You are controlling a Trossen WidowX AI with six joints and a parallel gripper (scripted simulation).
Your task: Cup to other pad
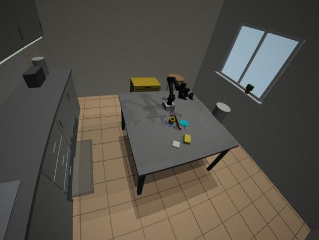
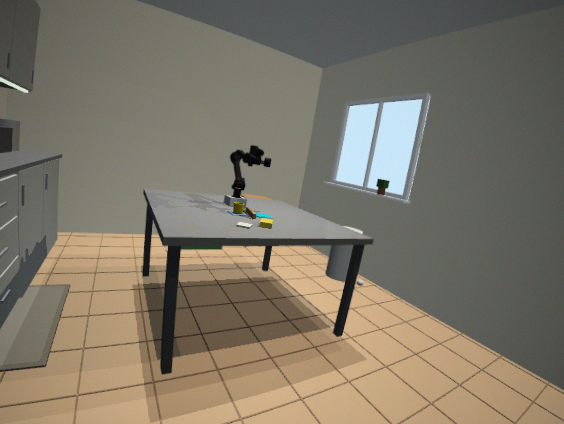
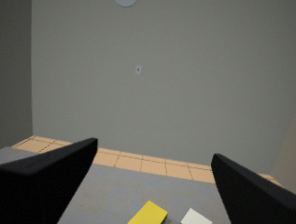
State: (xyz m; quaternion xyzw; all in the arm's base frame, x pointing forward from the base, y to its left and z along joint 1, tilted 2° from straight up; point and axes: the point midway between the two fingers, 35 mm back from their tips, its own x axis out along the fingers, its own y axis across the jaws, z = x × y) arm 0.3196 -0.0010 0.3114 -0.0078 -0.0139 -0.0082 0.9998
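The yellow cup stands upright on the blue pad. The marbles cannot be made out in these views. The other pad, cyan, lies to the right of the cup, and nothing stands on it. A brown bar lies on the table between the two pads. My gripper is open with nothing between its fingers. It is raised high above the table, behind the pads and away from the cup. The cup and pads do not show in the wrist view.
A yellow block and a flat white block lie on the table, nearer the front edge than the pads. The arm's grey base is behind the cup.
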